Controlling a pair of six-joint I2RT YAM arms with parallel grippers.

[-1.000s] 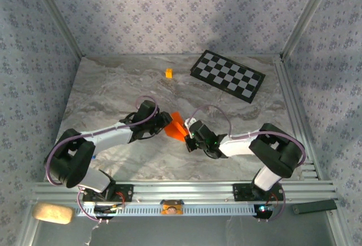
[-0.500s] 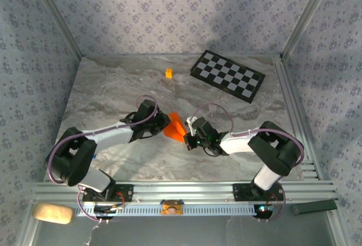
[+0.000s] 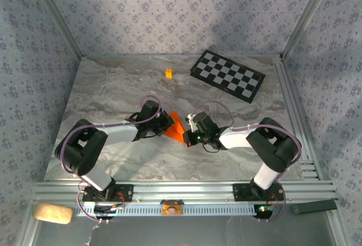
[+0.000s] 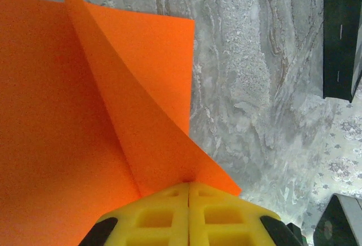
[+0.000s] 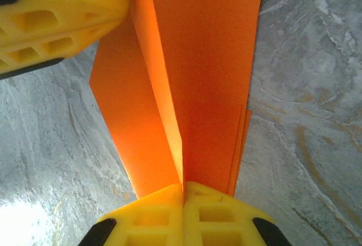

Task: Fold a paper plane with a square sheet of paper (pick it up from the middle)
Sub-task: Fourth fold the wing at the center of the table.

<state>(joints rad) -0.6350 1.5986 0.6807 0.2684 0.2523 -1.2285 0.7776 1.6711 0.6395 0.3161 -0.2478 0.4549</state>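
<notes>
The square sheet of paper [image 3: 176, 125] is bright orange and folded into a creased, layered shape, held just above the middle of the table. My left gripper [image 3: 168, 125] is shut on its left side, and in the left wrist view the yellow fingertips [image 4: 169, 212] pinch a raised fold of the paper [image 4: 85, 121]. My right gripper [image 3: 189, 136] is shut on the right end. In the right wrist view its jaws [image 5: 184, 188] clamp the centre crease of the paper [image 5: 209, 65], with the left gripper's yellow fingers [image 5: 56, 14] at the upper left.
A black-and-white checkered board [image 3: 227, 74] lies at the back right. A tiny orange-yellow cube [image 3: 168, 73] sits at the back centre. Metal rails [image 3: 186, 191] run along the near edge, and patterned walls close in the marbled table [image 3: 107, 93].
The left gripper has closed onto the paper and its arm has pushed slightly right. The right gripper, still shut, has turned a little, almost in place.
</notes>
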